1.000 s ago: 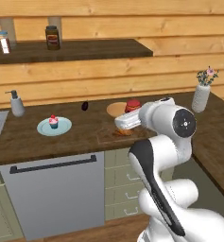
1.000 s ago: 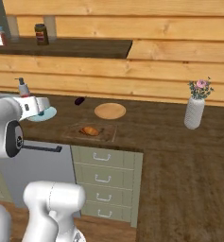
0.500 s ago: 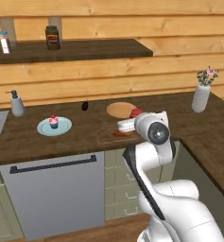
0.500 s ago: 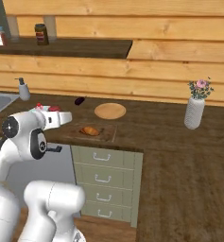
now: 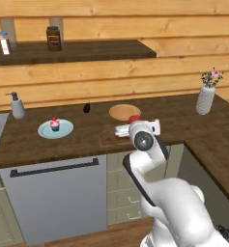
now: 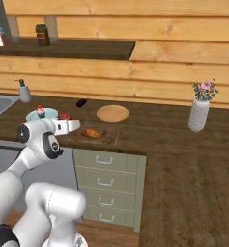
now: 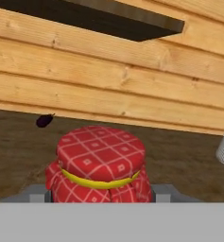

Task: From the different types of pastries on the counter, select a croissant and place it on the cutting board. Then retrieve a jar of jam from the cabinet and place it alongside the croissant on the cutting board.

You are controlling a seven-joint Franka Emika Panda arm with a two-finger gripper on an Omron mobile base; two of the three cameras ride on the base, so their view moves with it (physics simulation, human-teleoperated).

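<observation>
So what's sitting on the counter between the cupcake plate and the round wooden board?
In the left base view, a tiny dark purple object lies between the pale blue plate and the round board, set slightly back toward the wall.

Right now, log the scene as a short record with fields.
gripper: shut on jam jar, carried above counter
croissant: lying on cutting board
cupcake: on blue plate, left of board
round wooden disc: behind board
vase: upright, far right
brown jar: on shelf
</observation>
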